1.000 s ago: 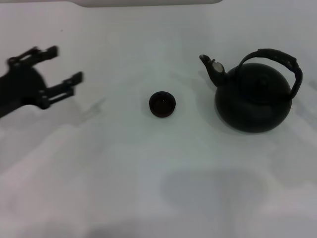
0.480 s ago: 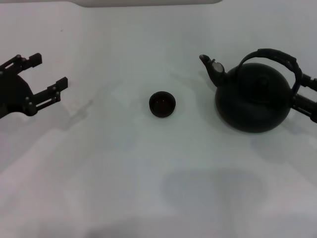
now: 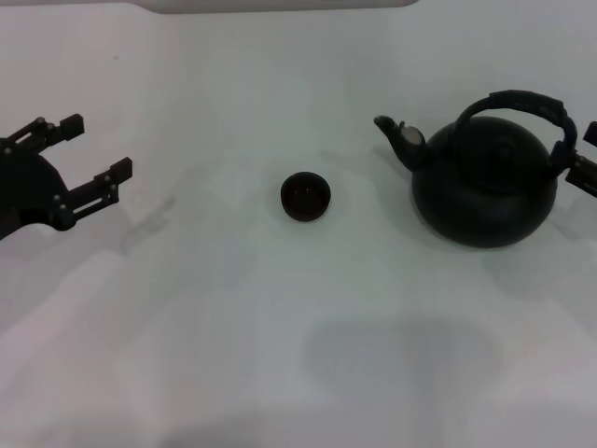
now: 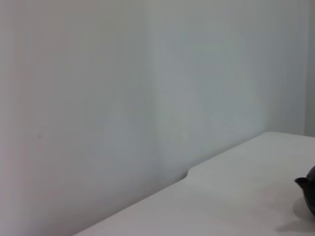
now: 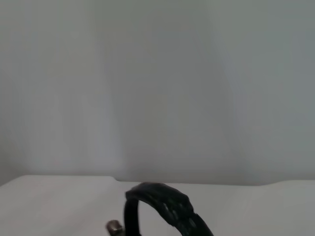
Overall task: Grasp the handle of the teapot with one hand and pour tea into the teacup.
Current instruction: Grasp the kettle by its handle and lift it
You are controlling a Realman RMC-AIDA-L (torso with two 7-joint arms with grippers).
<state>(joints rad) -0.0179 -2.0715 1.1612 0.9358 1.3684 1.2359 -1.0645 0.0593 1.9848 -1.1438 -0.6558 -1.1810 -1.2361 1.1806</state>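
Note:
The teapot is a round matte black pot standing at the right of the white table, its spout pointing left. Its black arched handle stands over the lid and also shows close up in the right wrist view. The tiny dark teacup stands upright at the table's middle, left of the spout. My right gripper is at the right edge, open, its fingers just right of the handle's right end. My left gripper is open and empty at the far left.
The white table stretches in front of the cup and pot. A pale wall stands behind the table's far edge. The left wrist view catches only the teapot's spout and a sliver of its body at its edge.
My right gripper has come in from the right beside the handle. The teapot has shifted slightly to the right. My left gripper has drawn back to the left and stayed open.

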